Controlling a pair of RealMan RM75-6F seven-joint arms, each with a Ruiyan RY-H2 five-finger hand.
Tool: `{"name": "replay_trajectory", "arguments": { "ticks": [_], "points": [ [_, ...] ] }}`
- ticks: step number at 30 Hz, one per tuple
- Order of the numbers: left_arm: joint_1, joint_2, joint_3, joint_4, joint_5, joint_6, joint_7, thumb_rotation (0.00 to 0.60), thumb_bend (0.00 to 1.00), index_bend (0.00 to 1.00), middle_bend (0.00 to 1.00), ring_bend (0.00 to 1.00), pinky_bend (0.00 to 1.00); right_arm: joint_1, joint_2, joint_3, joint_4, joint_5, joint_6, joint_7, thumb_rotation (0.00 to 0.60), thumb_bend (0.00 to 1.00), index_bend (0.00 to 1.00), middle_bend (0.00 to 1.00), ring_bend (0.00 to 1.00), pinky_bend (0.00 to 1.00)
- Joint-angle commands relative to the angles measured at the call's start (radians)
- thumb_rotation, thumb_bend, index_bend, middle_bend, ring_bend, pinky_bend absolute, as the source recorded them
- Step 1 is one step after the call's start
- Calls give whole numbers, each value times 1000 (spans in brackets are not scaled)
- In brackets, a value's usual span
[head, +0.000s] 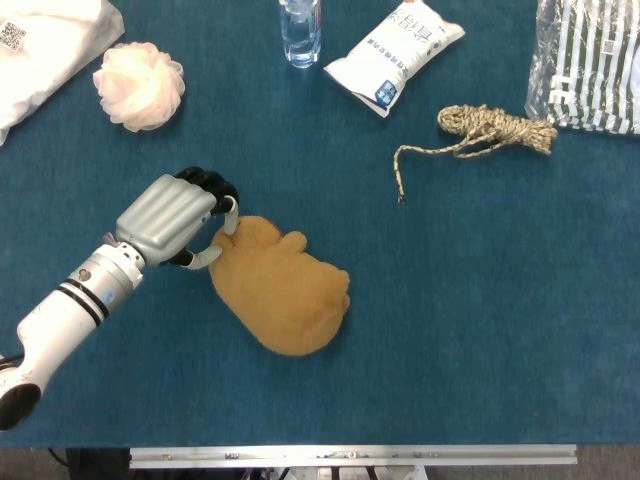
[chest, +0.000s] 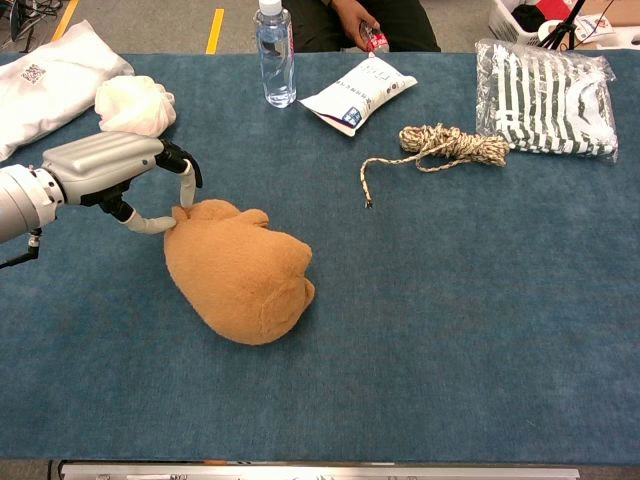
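My left hand touches the far left end of the tan, rounded plush toy on the dark blue felt table, fingertips curled onto its edge. A pale pink mesh puff lies well apart, further back.

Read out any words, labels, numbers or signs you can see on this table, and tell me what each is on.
White snack packet: blue printed characters and a small blue patch, too blurred to read.
White bag at the far left corner: a QR code, no legible words.
Water bottle: label not readable.
Striped garment bag: no text visible.
So nothing can be quoted.
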Motion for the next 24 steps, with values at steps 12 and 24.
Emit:
{"name": "replay_trajectory", "arguments": {
  "ticks": [12, 24],
  "points": [
    [-17, -19, 11, 19, -25, -5, 29, 600, 336, 530, 295, 195, 197, -10, 4, -2, 6, 2, 7, 14, 600, 208, 211, 349, 158, 235],
    [-17, -21, 19, 20, -27, 16, 32, 600, 358, 628, 295, 195, 197, -20, 10, -3, 11, 3, 17, 27, 600, 209, 211, 349, 158, 235]
  ]
}}
